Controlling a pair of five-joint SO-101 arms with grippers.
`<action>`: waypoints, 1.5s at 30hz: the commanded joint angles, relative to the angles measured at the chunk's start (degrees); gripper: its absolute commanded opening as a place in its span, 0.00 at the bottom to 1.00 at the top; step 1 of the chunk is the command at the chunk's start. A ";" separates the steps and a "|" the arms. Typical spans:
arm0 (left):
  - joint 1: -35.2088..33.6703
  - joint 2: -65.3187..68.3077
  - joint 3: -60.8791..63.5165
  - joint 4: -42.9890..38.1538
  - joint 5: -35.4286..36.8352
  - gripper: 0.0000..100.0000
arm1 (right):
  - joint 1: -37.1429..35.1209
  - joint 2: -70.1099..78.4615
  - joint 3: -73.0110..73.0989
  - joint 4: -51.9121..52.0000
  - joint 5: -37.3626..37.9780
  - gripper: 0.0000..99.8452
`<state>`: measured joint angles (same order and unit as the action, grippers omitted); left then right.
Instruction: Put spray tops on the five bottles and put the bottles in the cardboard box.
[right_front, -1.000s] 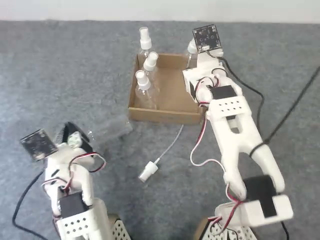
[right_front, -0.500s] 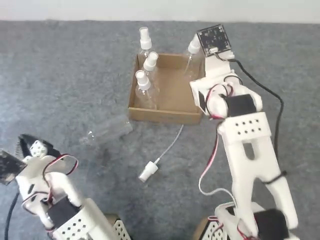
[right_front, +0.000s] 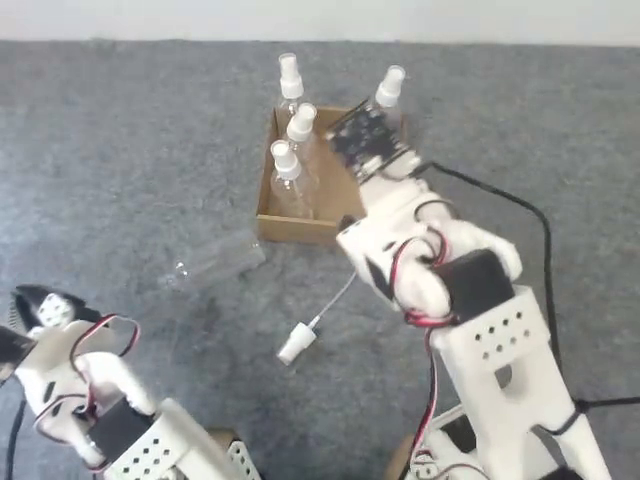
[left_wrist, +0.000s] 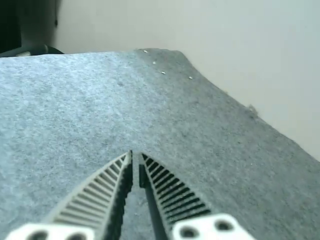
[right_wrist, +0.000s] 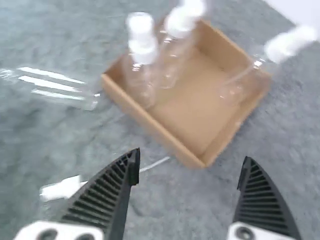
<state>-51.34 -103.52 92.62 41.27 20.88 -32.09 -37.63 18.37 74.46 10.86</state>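
The cardboard box (right_front: 300, 228) (right_wrist: 200, 107) sits at the back middle of the grey carpet. Two capped bottles (right_front: 286, 175) (right_wrist: 141, 60) stand along its left side. A third capped bottle (right_front: 289, 82) stands in the box's far left corner. A fourth (right_front: 388, 92) (right_wrist: 270, 55) leans at the box's far right corner. An uncapped clear bottle (right_front: 215, 258) (right_wrist: 50, 85) lies on the carpet left of the box. The loose spray top (right_front: 298, 342) (right_wrist: 62, 189) with its tube lies in front. My right gripper (right_wrist: 190, 157) hangs open above the box's near edge, holding nothing. My left gripper (left_wrist: 134, 160) is shut and empty at the near left.
A black cable (right_front: 520, 215) runs across the carpet to the right of the right arm. A pale wall (right_front: 320, 20) bounds the carpet at the back. Open carpet lies between the two arms.
The right arm has drawn back from the box's far right corner toward its near edge, leaving the capped bottle there. The left arm has swung left, away from the lying bottle.
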 joint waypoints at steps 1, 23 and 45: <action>-5.36 -1.05 0.22 -5.36 -0.53 0.02 | -5.23 -2.51 -2.64 0.66 1.05 0.27; -6.15 -0.88 3.91 -12.92 -0.53 0.02 | -15.60 -10.95 1.67 4.53 8.09 0.27; -13.54 -0.97 3.91 -12.92 -0.62 0.02 | -27.91 5.85 1.49 -5.32 26.73 0.27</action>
<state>-64.44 -103.52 97.19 29.76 20.88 -59.08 -34.46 20.92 72.35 34.33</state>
